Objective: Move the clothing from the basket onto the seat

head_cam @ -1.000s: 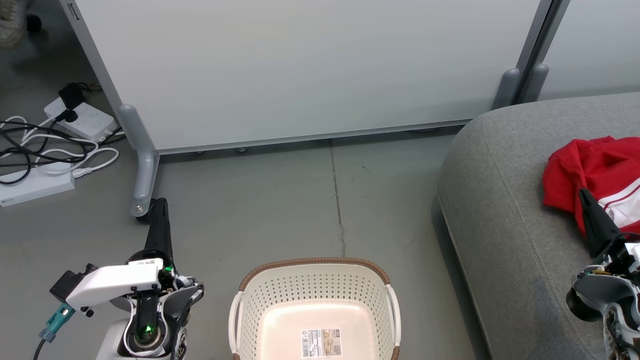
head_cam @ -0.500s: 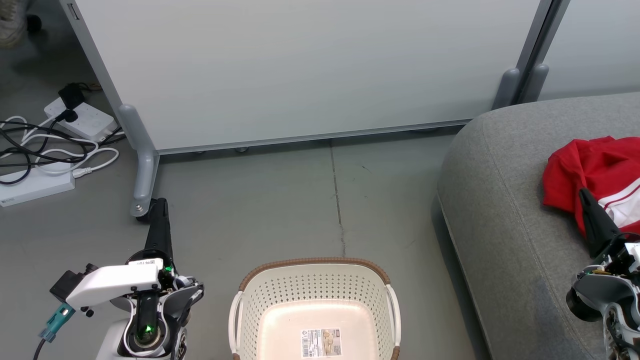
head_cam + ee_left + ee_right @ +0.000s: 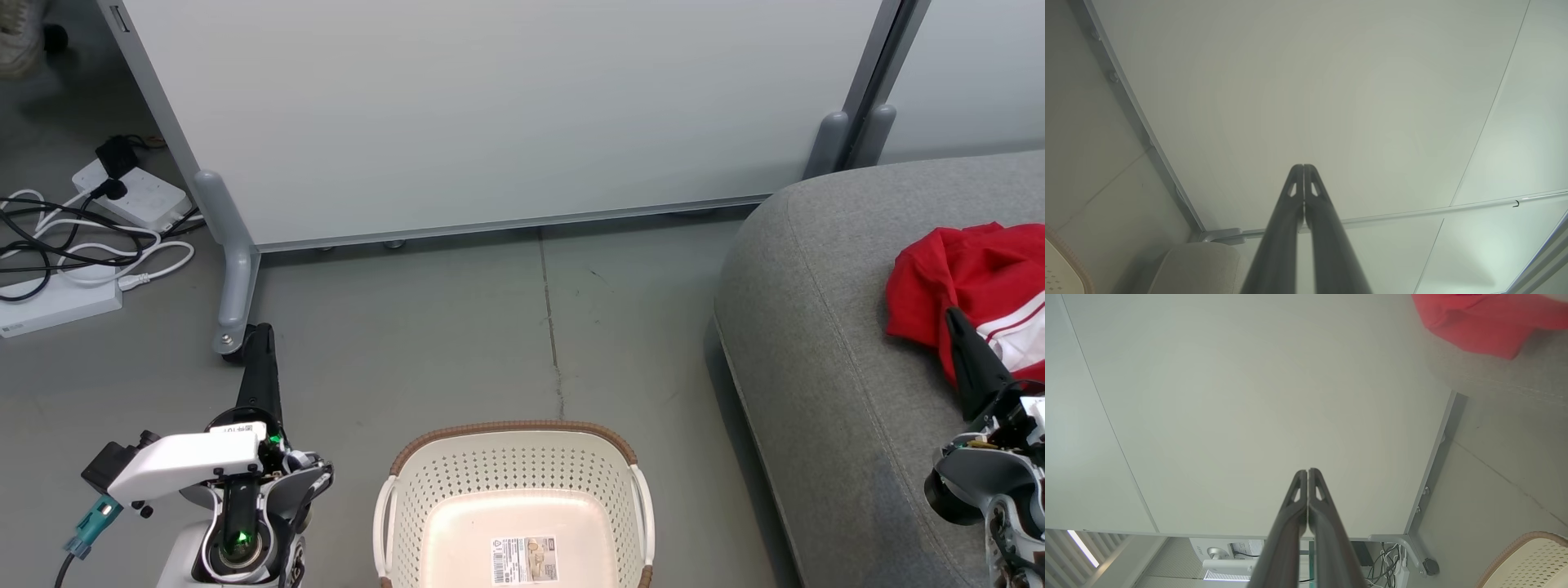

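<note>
The clothing (image 3: 971,278), a red jersey with white stripe trim, lies bunched on the seat (image 3: 816,343) at the right edge of the head view, partly cut off by the frame. It is out of the basket (image 3: 514,426) and well apart from it. The seat is a big grey cushion with a rounded edge and a stitched seam.

The right gripper (image 3: 952,312) has its dark fingers clenched tip to tip, with nothing between them. In the head view its tip overlaps the lower edge of the clothing; whether they touch cannot be told. In the right wrist view the closed fingers point at the pale partition panel (image 3: 490,114), and the red cloth sits off in the top right corner, away from the fingertips.

The basket stands on the grey floor (image 3: 457,327) at bottom centre, left of the seat. It has a brown woven rim and perforated cream walls. Only a label sticker (image 3: 524,559) shows on its bottom.

The left gripper (image 3: 260,331) is at lower left, left of the basket. Its fingers are also pressed together and grasp nothing, and they point up toward the partition's grey foot (image 3: 233,278). The left wrist view shows the two fingers meeting at the tips against the panel.

At far left on the floor are a white power strip (image 3: 135,192), tangled black and white cables (image 3: 82,245) and a flat white box (image 3: 57,306). A thin crack (image 3: 553,327) runs down the floor from the panel toward the basket.
</note>
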Tool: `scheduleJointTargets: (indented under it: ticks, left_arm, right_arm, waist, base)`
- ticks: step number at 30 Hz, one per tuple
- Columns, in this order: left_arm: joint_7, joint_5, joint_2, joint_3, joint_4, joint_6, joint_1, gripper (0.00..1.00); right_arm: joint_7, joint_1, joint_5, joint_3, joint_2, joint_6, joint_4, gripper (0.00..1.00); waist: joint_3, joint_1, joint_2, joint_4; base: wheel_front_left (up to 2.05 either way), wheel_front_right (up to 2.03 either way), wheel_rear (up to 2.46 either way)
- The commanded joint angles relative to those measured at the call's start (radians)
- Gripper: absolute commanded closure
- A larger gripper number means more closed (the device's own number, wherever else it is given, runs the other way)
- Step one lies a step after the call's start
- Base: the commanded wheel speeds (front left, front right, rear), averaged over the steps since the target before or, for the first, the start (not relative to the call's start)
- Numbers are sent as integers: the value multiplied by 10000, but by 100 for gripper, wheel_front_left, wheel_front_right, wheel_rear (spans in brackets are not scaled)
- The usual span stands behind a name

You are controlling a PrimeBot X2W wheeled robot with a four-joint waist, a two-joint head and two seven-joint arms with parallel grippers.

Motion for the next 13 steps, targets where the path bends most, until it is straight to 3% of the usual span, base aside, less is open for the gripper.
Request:
scheduleJointTargets:
  ticks: [1, 13]
  left_arm:
    - [-6, -49, 29, 29, 4, -38, -127, 100]
    - [-7, -50, 29, 29, 3, -38, -127, 100]
  right_arm:
    - [-19, -89, 28, 15, -80, 25, -5, 100]
    - [-21, -88, 32, 19, -82, 25, -5, 100]
  waist:
    - [0, 0, 0, 0]
    - [0, 0, 0, 0]
  base:
    - [0, 0, 0]
    - [0, 0, 0]
